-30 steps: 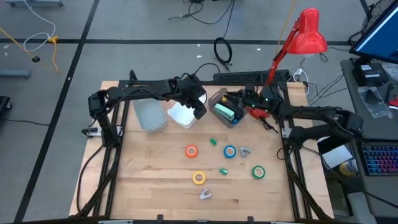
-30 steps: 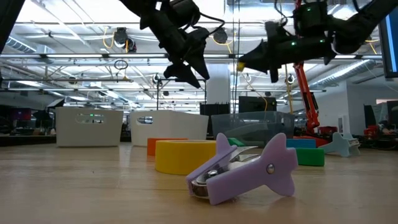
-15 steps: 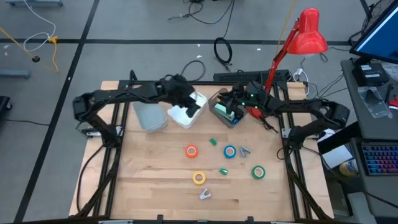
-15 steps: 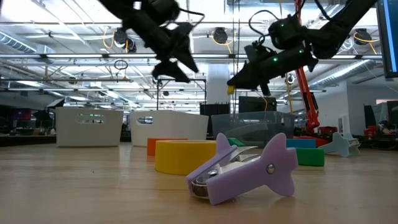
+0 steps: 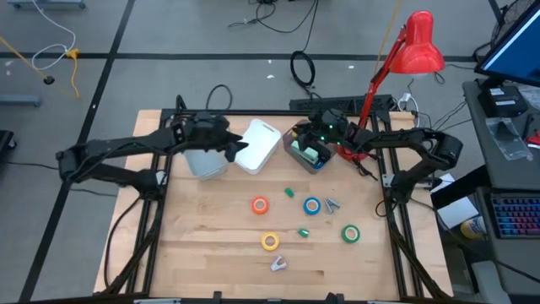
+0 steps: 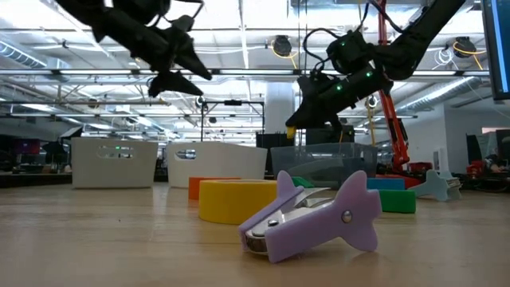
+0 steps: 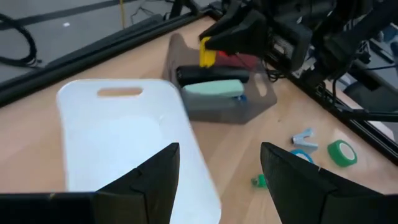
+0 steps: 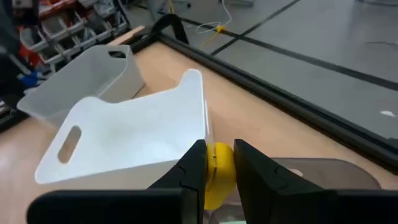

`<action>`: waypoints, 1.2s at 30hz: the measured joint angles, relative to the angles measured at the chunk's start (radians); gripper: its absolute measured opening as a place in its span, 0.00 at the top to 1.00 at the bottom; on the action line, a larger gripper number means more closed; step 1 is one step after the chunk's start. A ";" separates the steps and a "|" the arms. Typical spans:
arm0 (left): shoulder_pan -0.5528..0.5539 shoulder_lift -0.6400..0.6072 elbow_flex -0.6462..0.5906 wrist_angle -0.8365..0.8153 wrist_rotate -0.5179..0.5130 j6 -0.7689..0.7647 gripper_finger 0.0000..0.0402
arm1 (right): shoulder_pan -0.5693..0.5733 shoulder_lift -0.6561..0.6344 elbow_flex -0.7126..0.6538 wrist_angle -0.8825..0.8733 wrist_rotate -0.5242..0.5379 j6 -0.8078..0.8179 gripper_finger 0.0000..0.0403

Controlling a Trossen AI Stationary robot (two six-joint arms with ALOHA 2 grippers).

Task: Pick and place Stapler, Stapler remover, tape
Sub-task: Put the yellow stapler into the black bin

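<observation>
With its jaws pinching a small yellow piece (image 8: 217, 171) above the clear bin (image 5: 305, 156) at upper centre of the high view, the right gripper (image 5: 319, 133) should lower squarely before releasing, while the left gripper (image 5: 239, 148) waits open-jawed over the white bin (image 5: 260, 145), tape rolls (image 5: 311, 205) still on the tabletop (image 5: 211, 245).

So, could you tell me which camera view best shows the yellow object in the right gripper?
The right wrist view: the yellow object sits close up, clamped between the right gripper fingers. The left wrist view shows it smaller, farther off. The high and low views barely resolve it.
</observation>
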 joint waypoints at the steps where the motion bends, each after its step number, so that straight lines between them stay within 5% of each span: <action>1: 0.003 -0.025 -0.015 0.000 -0.006 0.000 0.43 | 0.002 0.000 0.000 -0.005 0.007 0.009 0.87; 10: 0.021 -0.145 -0.098 0.000 -0.055 -0.016 0.43 | 0.017 0.014 -0.002 -0.052 0.075 0.033 0.87; 36: 0.024 -0.148 -0.107 -0.010 -0.045 0.011 0.43 | 0.023 0.146 -0.002 0.015 0.072 0.073 0.83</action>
